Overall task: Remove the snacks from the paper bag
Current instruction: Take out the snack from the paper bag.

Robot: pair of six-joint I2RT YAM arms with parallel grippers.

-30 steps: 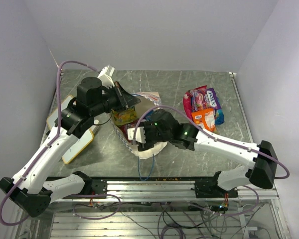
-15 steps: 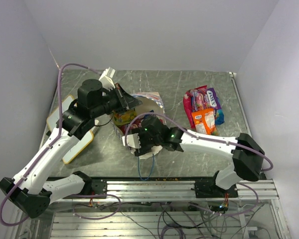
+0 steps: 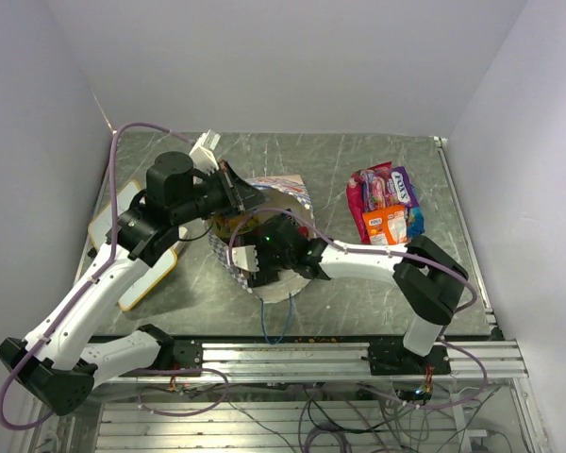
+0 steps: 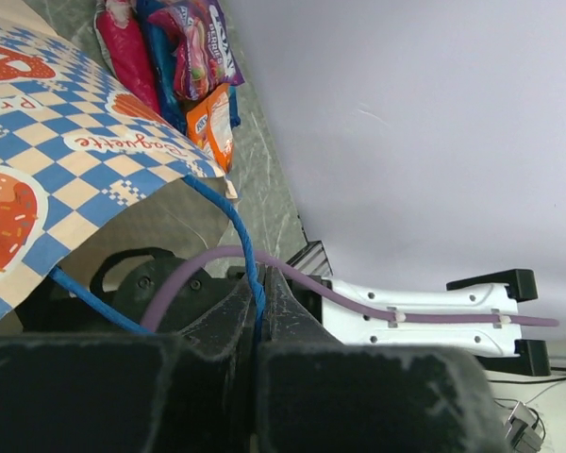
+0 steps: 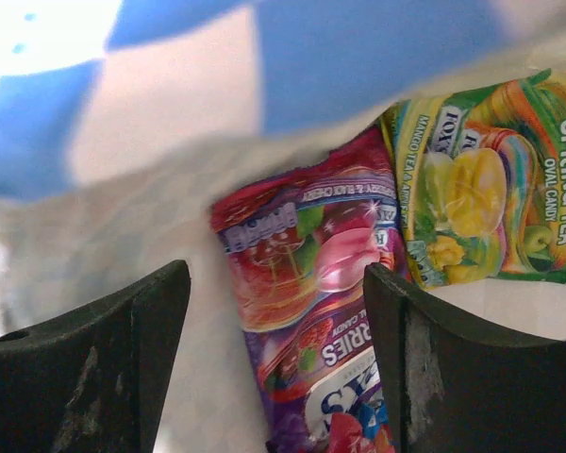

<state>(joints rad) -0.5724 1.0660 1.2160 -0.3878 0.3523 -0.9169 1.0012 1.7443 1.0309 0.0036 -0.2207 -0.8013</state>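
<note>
The paper bag lies on its side mid-table, mouth held up. My left gripper is shut on its thin blue cord handle, the jaws pinched together on the cord, with the checkered band beside it. My right gripper is inside the bag, open, its fingers either side of a purple-red berry snack packet without touching it. A green-yellow "Spring Tea" packet lies next to it. Several snacks lie piled on the table to the right, also showing in the left wrist view.
A yellow-edged whiteboard lies at the left under my left arm. The bag's other blue cord hangs toward the near table edge. White walls close in the back and both sides.
My right gripper has moved left and deeper into the bag's mouth, its arm folding in. My left gripper has kept hold of the handle almost unmoved.
</note>
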